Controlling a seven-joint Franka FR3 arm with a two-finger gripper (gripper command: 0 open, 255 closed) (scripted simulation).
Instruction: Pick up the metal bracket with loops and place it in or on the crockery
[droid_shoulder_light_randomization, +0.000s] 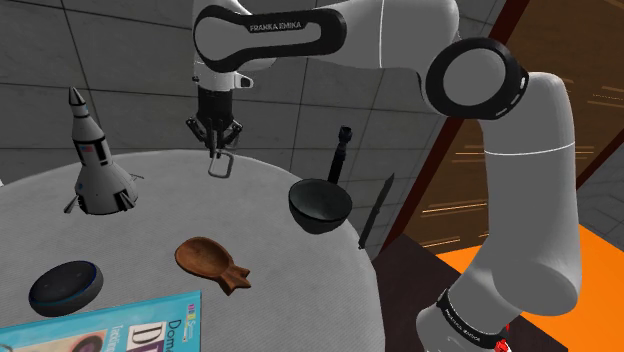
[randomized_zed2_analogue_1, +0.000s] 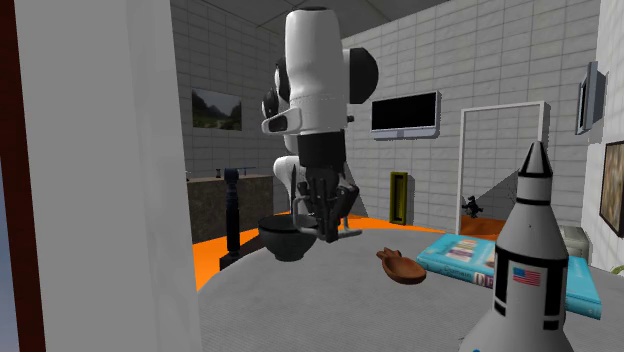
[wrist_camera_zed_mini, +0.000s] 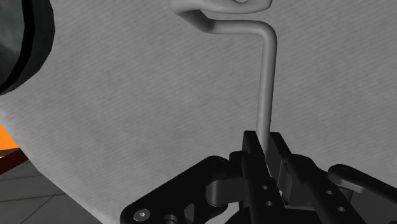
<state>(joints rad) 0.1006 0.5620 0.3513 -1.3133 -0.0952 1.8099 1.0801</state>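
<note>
Clamping the grey bracket (wrist_camera_zed_mini: 267, 83) by one end, my gripper (droid_shoulder_light_randomization: 214, 148) lets it hang lengthwise below the fingers — the dark bowl (droid_shoulder_light_randomization: 320, 208), I judge, lies toward the shoulder view's right.

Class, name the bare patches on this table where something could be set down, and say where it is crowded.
Widest bare stretch of the table: between the rocket and the black pan, below the gripper holding the metal bracket. Another lies between the wooden dish and the table's edge at the shoulder view's right. Crowded: speaker, book and dish sit close together.
</note>
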